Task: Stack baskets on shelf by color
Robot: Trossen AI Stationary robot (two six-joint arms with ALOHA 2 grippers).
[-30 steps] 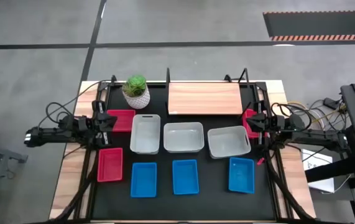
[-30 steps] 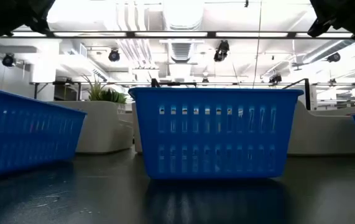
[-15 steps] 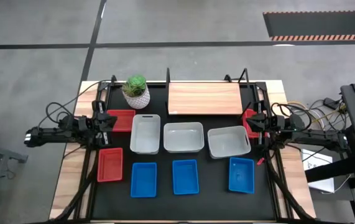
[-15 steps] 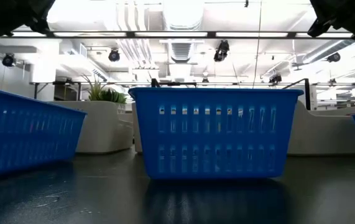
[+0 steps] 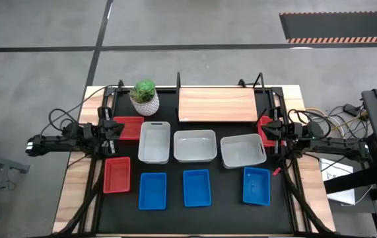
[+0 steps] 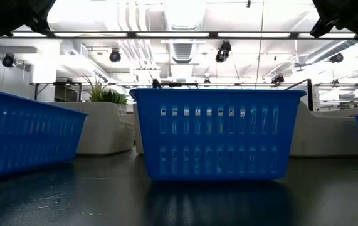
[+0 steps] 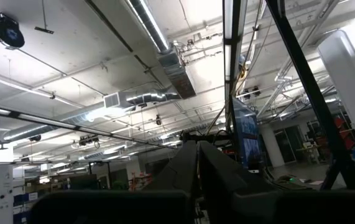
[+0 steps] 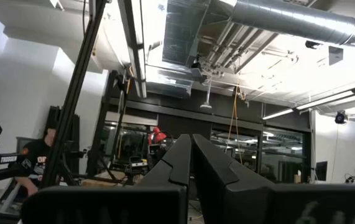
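Left claw (image 5: 112,129) rested shut, empty, at the surface's (image 5: 228,205) left edge; right claw (image 5: 271,129) likewise at the right. Shelf (image 5: 218,104) stood bare at the rear. White baskets (image 5: 195,146) lined mid-surface, blue baskets (image 5: 197,188) in front, red baskets (image 5: 116,174) toward the sides.

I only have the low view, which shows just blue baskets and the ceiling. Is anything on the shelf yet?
Observer: No. In the high view the shelf is bare wood, with no basket on it.
Operator: Where are the red ones?
Observer: The front-left red basket sits beside the blue row. The back-left red basket is at the left gripper, and the right red basket is at the right gripper.
Operator: Is either gripper holding anything?
Observer: No. The wrist views show both shut with nothing between the fingers, pointing up at the ceiling.
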